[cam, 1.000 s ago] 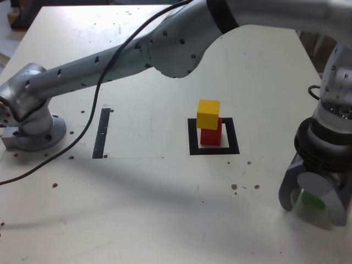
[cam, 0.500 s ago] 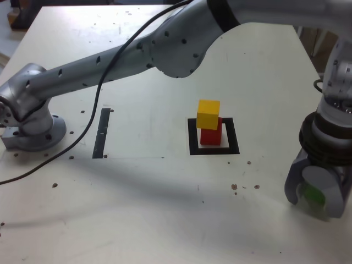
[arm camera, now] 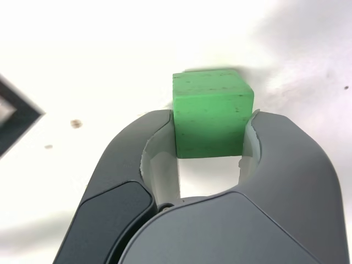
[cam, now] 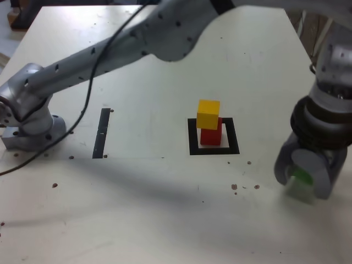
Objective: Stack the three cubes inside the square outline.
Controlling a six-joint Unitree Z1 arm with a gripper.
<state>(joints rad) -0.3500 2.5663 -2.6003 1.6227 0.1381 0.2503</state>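
Note:
A yellow cube sits on a red cube, slightly offset, inside the black square outline in the middle of the table. At the exterior view's right, my gripper is shut on the green cube, which shows only as a green patch between the grey jaws. In the wrist view the green cube is pinched on two opposite sides by the gripper, with the table blurred beneath it. A corner of the square outline shows at the wrist picture's edge.
A narrow black strip lies on the table at the exterior view's left, near the arm's base. The arm's long grey link and a black cable span the far part of the table. Small dark specks dot the surface.
The jaws closed on the green cube. The gripper has since shifted slightly toward the exterior view's left and risen, carrying the cube with it. The yellow-on-red stack has not moved.

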